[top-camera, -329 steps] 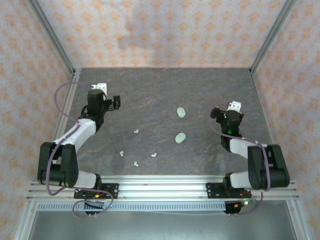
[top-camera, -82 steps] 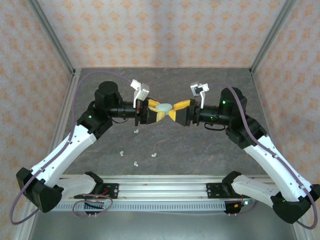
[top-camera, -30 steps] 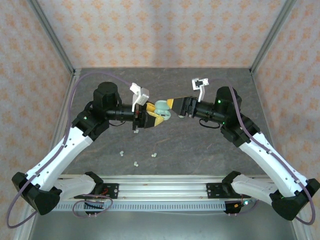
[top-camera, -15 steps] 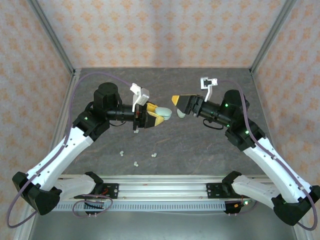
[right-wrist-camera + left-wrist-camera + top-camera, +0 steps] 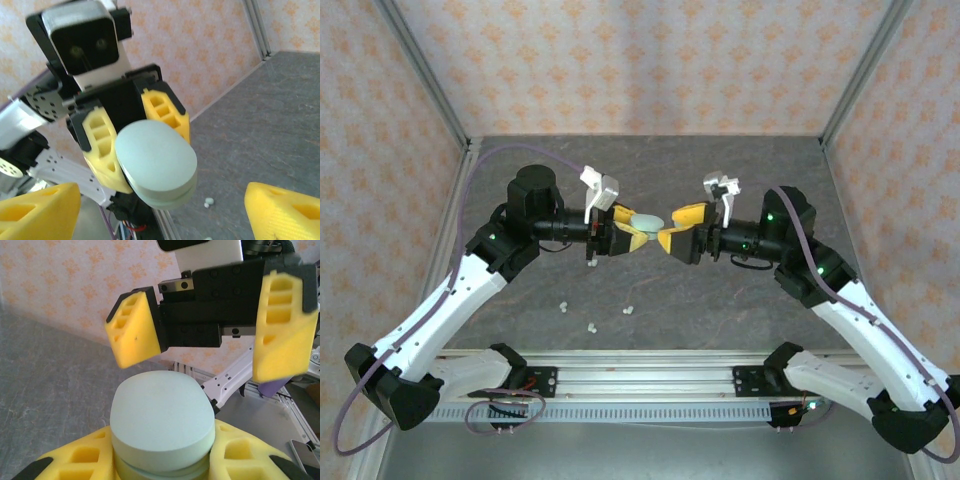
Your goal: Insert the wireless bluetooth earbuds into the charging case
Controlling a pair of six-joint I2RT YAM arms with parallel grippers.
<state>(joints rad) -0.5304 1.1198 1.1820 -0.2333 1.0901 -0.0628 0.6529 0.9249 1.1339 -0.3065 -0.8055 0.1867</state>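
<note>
charging case (image 5: pixel 647 220): it hangs above the middle of the table (image 5: pixel 750 170), clamped at one end between the pads of the left gripper (image 5: pixel 633 229). your right gripper (image 5: pixel 678 230) faces it, jaws spread wide, just off the free end. centre them on the lid half, above the seam, before closing, and hold the left clamp firm. earbuds (image 5: pixel 591 326) lie loose toward the table's near edge, left of centre.

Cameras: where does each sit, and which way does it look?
Top external: above and behind the arms, looking down on the table; both arms, left gripper clamping the green case, right gripper open.
Left wrist: on the left arm, facing the right gripper; own fingers below.
Right wrist: on the right arm, facing the left gripper; own fingers below.
Both wrist views share the case.
</note>
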